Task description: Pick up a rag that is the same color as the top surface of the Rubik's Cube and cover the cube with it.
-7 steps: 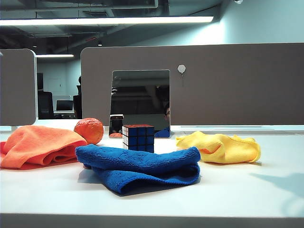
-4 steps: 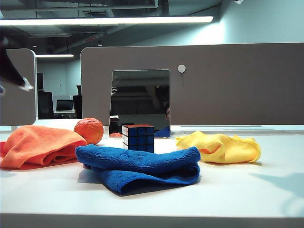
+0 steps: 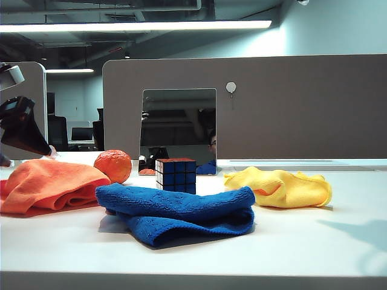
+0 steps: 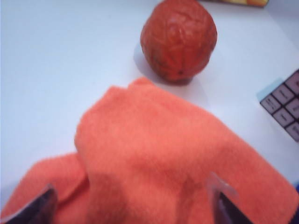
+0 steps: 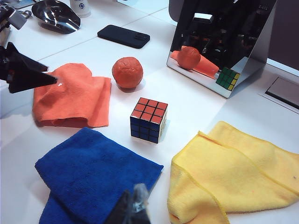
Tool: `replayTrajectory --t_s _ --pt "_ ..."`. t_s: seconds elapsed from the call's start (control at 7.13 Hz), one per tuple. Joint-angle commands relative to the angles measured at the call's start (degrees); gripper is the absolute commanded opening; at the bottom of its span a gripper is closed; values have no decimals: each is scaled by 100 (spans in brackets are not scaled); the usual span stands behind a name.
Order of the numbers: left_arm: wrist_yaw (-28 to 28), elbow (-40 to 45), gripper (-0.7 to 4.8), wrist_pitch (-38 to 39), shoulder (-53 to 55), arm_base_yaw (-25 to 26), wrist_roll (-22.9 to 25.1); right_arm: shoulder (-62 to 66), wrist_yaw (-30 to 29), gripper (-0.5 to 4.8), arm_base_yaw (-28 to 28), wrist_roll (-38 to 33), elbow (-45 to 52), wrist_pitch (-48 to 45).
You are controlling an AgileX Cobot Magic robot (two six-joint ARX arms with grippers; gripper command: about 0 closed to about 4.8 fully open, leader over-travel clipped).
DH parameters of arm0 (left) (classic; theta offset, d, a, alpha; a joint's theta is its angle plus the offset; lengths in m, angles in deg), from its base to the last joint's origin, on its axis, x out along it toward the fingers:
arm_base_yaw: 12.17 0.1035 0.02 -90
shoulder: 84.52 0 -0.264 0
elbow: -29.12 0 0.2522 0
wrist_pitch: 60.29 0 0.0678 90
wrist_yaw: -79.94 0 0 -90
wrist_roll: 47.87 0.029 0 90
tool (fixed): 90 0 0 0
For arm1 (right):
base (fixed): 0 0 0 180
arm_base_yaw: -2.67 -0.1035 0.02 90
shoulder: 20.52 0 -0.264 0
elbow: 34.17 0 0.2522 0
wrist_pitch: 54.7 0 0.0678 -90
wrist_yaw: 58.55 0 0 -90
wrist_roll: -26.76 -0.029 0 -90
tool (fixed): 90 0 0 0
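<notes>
While its fingers stand spread above the crumpled orange microfibre rag (image 4: pixel 177 172), the left hand (image 4: pixel 133 205) grasps nothing; the small orange-topped Rubik's Cube (image 5: pixel 148 119) sits nearby on the white bench (image 3: pixel 302 241). The right hand (image 5: pixel 133 205) hangs over the blue cloth (image 5: pixel 93 172); I cannot tell its state.

The left gripper (image 4: pixel 133 203) is seen spread wide at the exterior view's left edge; the right gripper (image 5: pixel 133 205) is barely visible.

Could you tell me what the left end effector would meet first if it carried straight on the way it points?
Most likely the orange microfibre rag: the open left end effector points down at its folded top, fingers either side, nothing between.
</notes>
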Motion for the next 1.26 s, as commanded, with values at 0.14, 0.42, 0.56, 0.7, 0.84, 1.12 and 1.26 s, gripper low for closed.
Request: replayTrajectory --t_s 0.14,0.42,0.56,0.7,0.84,1.12,1.26 --pt "378 -39 436 -1040 468 -2 -17 7 9 -5 -4 -20 -26 168" --pt "535 -55 436 -1237 946 -2 -17 7 9 -5 -4 -20 -26 199" --pt "538 -83 435 -1235 1145 -2 -20 7 11 -5 -4 -20 -26 199" --pt "411 -107 263 -1239 1244 -4 -275 7 11 -5 -4 -20 -26 199" --pt "116 -107 -9 -1362 1244 -4 -278 7 9 -5 -4 -17 -26 199" --pt "-726 -107 -6 -2275 1231 -81 -1029 7 9 -5 -4 -17 -26 199" --pt "-852 -107 -6 -2680 1200 -234 -1176 7 11 -5 -4 -17 -26 199"
